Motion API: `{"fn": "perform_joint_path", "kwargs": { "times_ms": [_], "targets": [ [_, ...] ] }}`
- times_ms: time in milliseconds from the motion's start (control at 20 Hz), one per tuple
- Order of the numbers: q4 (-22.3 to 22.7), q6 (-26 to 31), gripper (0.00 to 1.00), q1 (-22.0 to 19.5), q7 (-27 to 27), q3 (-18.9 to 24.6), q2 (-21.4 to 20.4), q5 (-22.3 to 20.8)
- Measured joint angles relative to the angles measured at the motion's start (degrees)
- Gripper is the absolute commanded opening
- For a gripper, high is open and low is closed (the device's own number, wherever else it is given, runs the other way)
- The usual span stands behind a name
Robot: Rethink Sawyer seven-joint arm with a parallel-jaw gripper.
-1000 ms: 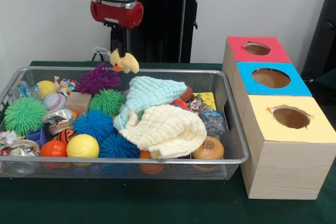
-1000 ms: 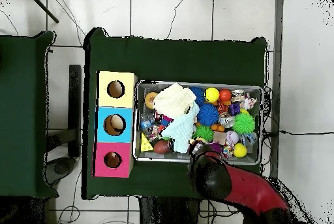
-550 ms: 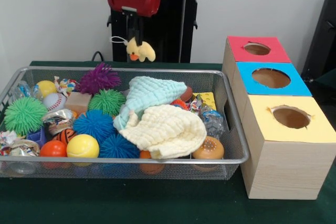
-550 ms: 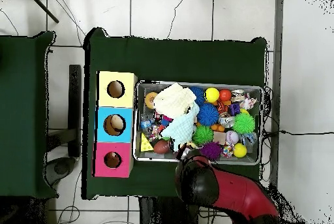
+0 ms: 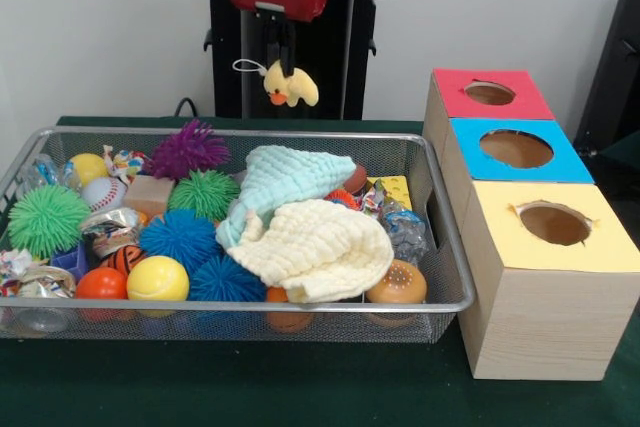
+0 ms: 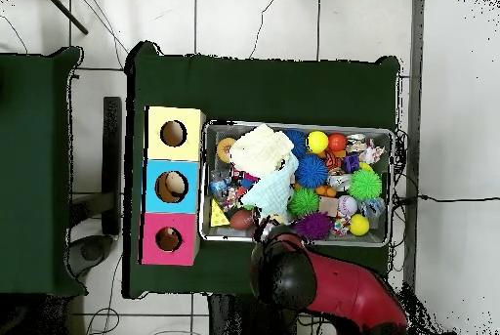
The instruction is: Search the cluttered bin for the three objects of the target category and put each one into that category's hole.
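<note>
My gripper [image 5: 283, 59] hangs above the far rim of the wire bin [image 5: 440, 247], shut on a small yellow plush duck [image 5: 291, 85] with an orange beak and a white loop. The duck dangles clear of the bin. To the right stand three wooden boxes with holes: a red box [image 5: 490, 93] farthest, a blue box [image 5: 517, 149] in the middle, a yellow box [image 5: 553, 224] nearest. In the overhead view the arm [image 6: 322, 287] covers the duck at the bin's [image 6: 297, 126] lower edge, right of the red box [image 6: 169, 239].
The bin holds spiky balls in purple [image 5: 187, 148], green [image 5: 45, 219] and blue [image 5: 180, 237], smooth balls [image 5: 157, 278], a mint cloth [image 5: 290, 177], a cream cloth [image 5: 318, 249], foil wrappers and small toys. A dark green cloth [image 5: 300, 387] covers the table.
The gripper has carried the duck up out of the bin and to the right in the front view, toward the boxes. The bin's contents have not moved.
</note>
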Motion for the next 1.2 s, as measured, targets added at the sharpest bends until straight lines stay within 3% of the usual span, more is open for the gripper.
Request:
{"fn": "perform_joint_path", "kwargs": {
  "times_ms": [550, 1200],
  "targets": [
    [0.0, 0.0, 0.00, 3.9, 0.0, 0.0, -0.8, 2.2],
    [0.1, 0.0, 0.00, 14.3, 0.0, -1.4, -0.7, 6.0]
  ]
}}
